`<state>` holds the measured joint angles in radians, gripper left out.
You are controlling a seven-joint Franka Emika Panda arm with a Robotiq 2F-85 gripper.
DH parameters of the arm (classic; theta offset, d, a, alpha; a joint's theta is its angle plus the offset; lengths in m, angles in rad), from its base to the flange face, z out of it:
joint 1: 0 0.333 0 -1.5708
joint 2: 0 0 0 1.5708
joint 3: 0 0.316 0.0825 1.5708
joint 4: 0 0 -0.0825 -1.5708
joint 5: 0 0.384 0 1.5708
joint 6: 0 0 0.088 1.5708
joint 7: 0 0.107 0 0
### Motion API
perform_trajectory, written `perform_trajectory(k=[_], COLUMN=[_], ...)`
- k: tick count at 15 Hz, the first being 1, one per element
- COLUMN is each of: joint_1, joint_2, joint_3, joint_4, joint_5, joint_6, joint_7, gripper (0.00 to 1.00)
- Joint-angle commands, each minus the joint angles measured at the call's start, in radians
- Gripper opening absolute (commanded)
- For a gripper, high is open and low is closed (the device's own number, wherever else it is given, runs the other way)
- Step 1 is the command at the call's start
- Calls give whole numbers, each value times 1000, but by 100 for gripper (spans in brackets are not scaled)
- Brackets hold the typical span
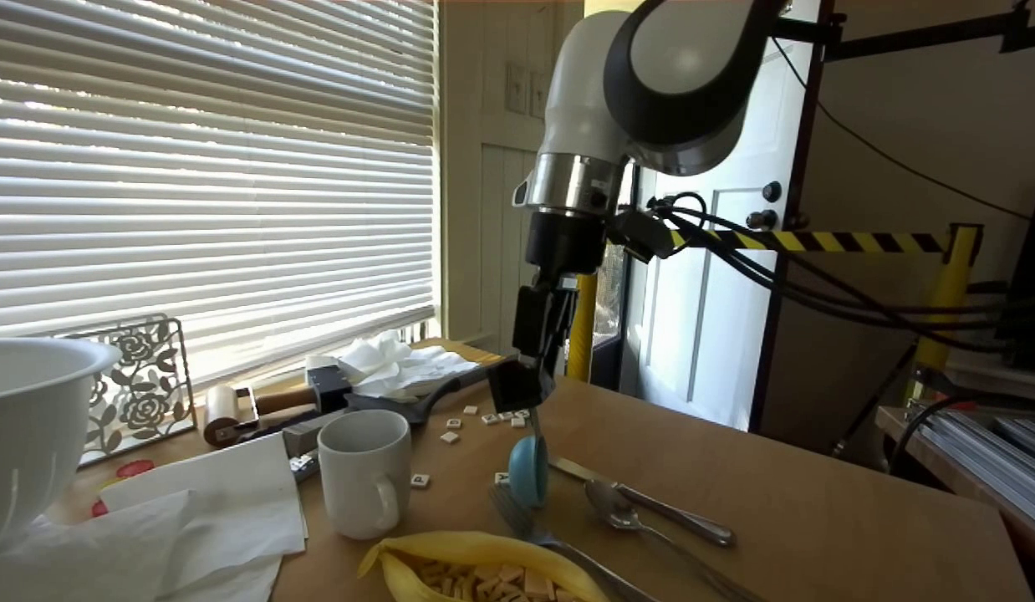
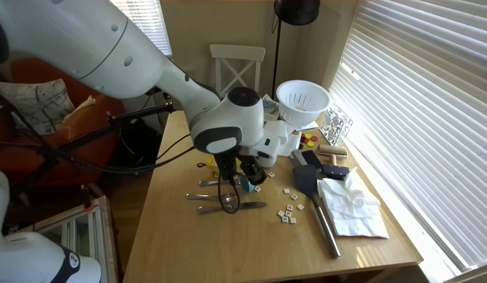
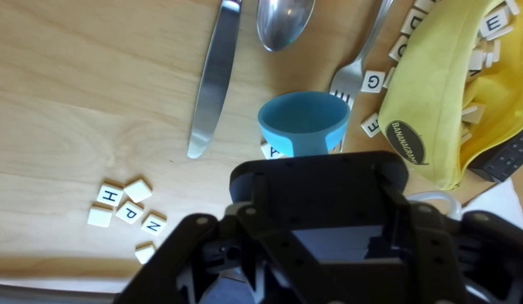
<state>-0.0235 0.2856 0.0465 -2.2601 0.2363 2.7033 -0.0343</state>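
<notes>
My gripper point(image 1: 522, 391) is shut on the thin handle of a small light-blue scoop point(image 1: 527, 471). The scoop hangs from the fingertips with its cup downward, low over the table. From the wrist view, the open mouth of the cup point(image 3: 303, 114) shows just past the dark fingers point(image 3: 318, 177), which hide the handle. Behind the cup, a fork point(image 3: 348, 78) and a tile marked A point(image 3: 270, 151) are partly covered. A knife point(image 3: 215, 84) and a spoon point(image 3: 283, 23) lie beside it. Whether the cup touches the table I cannot tell.
A yellow banana-shaped pouch point(image 3: 426, 93) of letter tiles lies near the fork. Close by stands a white mug point(image 1: 359, 468). Loose tiles point(image 2: 289, 207), a black spatula point(image 2: 305, 179) and a white cloth point(image 2: 347, 214) lie toward the window. A white colander point(image 1: 33, 443) stands at one end.
</notes>
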Motion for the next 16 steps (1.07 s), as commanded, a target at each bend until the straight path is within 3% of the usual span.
perform_trajectory(k=[1, 4, 7, 11, 13, 14, 16], joint_1=[29, 46, 41, 21, 20, 38, 39], joint_2=[-198, -338, -477, -626, -656, -584, -626], joint_3=[-4, -9, -2, 57, 105, 57, 87], joint_4=[-235, -374, -479, -538, -496, -492, -491], joint_5=[-16, -41, -121, -205, -252, -201, -220], joint_6=[164, 259, 217, 20, -159, -41, -127], joint_7=[61, 102, 165, 247, 316, 244, 286], gripper=[35, 35, 35, 35, 35, 60, 60])
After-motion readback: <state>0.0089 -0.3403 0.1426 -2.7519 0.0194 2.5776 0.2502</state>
